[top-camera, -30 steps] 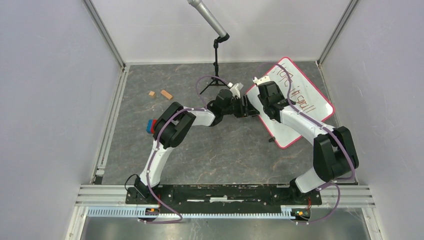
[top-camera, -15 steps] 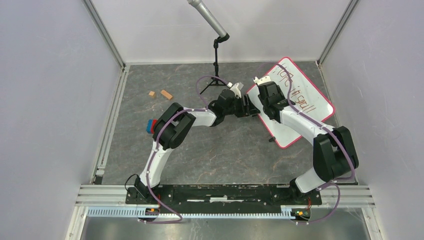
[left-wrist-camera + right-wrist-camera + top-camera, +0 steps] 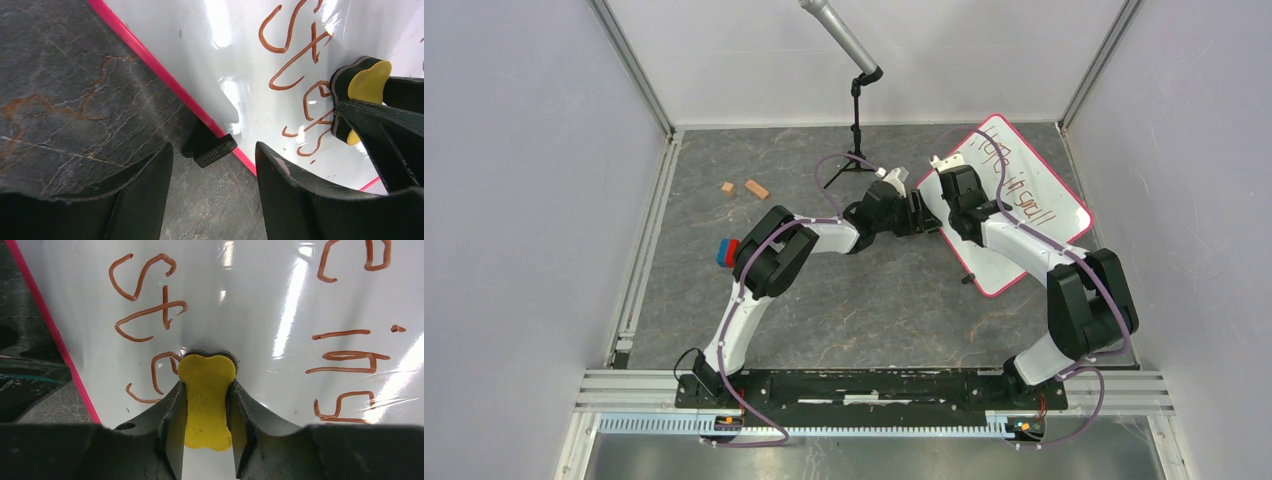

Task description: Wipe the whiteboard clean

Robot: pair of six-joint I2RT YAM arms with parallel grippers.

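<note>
The whiteboard (image 3: 1024,215) lies at the back right, white with a pink-red rim and orange-brown writing. My right gripper (image 3: 948,186) is over its near-left part, shut on a yellow bone-shaped eraser (image 3: 206,400) whose end presses on the board (image 3: 280,300) beside the writing. My left gripper (image 3: 921,212) is open at the board's left edge. In the left wrist view its jaws (image 3: 214,150) straddle a black foot (image 3: 210,149) under the pink rim (image 3: 150,60) without touching it. The eraser (image 3: 368,81) shows there at the right.
A microphone stand (image 3: 856,100) stands at the back centre, close behind the left gripper. Two small orange blocks (image 3: 749,188) lie at the back left. A red and blue block (image 3: 725,250) sits by the left arm's elbow. Walls enclose the table.
My right gripper has stayed over the same part of the board with the eraser. My left gripper has shifted slightly along the board's edge.
</note>
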